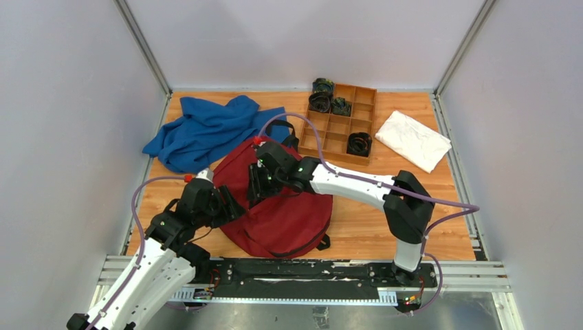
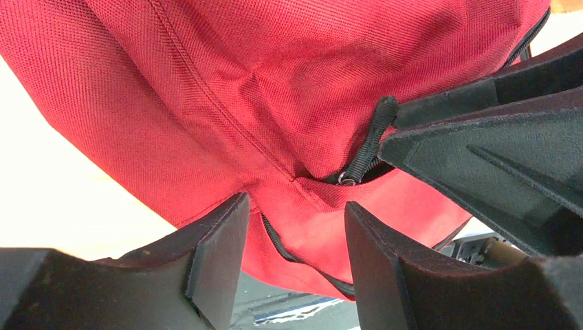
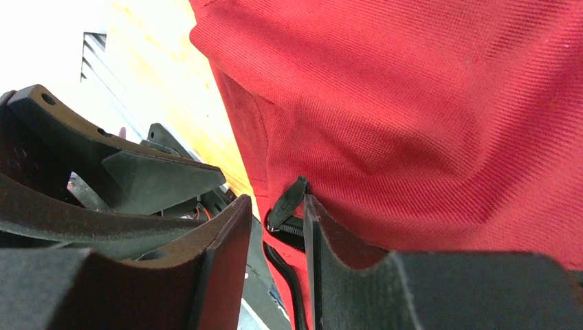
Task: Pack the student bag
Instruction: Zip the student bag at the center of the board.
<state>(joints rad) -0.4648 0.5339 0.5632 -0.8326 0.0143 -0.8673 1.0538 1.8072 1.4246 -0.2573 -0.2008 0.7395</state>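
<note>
Top external cam: student bag (image 1: pixel 289 213) lies flat on the wooden table (image 1: pixel 385 227), close in front of both arm bases; both grippers are down on its left part. Left gripper (image 1: pixel 232 206) sits at the bag's left edge; right gripper (image 1: pixel 256 187) is just beyond it, the two v. close together.

Left wrist cam: the left gripper's fingers (image 2: pixel 213 261) stand well apart w/ nothing clamped between the pads; red bag fabric sits just past the fingertips, and a black zipper line (image 2: pixel 282 247) runs down through the gap. Up and to the right of those tips the right gripper's dark fingers poke in; the black zipper pull (image 2: pixel 371 141) hangs right at their tips.

Right wrist cam: the right gripper's fingers (image 3: pixel 220 268) are parted by a narrow gap; the zipper pull lies at the mouth of that gap, leaning on the right-hand pad and clear of the other, so not pinched as far as this view shows. Red fabric fills everything above and right of the fingers; the left gripper is near, off to their left.

Back on top external, beyond the grippers: a blue cloth (image 1: pixel 206 130) just beside the bag's far-left side; a wooden divider tray (image 1: pixel 335 143) w/ black coiled items (image 1: pixel 358 143) in some compartments; a white cloth (image 1: pixel 412 139) right of the tray, apart from it.
</note>
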